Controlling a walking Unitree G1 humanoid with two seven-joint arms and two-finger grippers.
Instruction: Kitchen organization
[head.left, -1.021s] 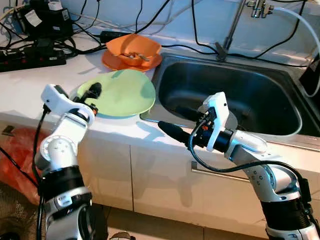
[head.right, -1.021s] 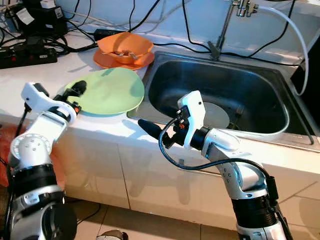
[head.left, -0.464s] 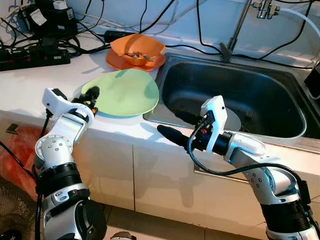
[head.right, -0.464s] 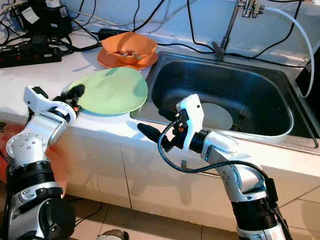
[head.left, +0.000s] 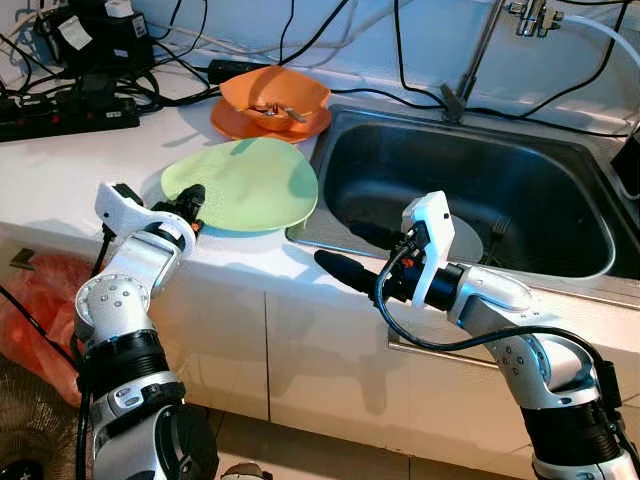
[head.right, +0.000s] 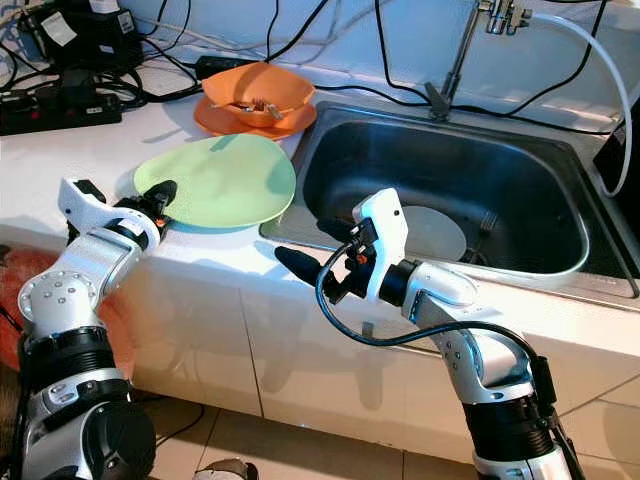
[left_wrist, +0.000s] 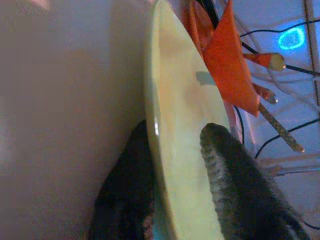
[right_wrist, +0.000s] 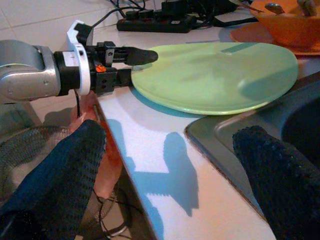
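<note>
A pale green plate (head.left: 245, 185) lies on the white counter, left of the sink. My left gripper (head.left: 190, 197) is at the green plate's near-left rim (left_wrist: 156, 125), open around it with one finger on top (left_wrist: 225, 170) and one underneath. My right gripper (head.left: 352, 248) hovers open over the counter's front edge by the sink's left corner, nothing between its fingers (right_wrist: 55, 170). An orange bowl (head.left: 275, 93) with utensils in it sits on an orange plate behind.
The steel sink (head.left: 520, 150) holds a white plate (head.left: 468, 238) and a fork (head.left: 497, 228). A power strip (head.left: 70, 112) and cables crowd the back left of the counter. The faucet (head.left: 475, 50) rises behind the sink. An orange bag (head.left: 40, 310) lies on the floor.
My left gripper has turned slightly at the green plate's rim. The right arm has dropped a little and stays open. The camera shifted slightly.
</note>
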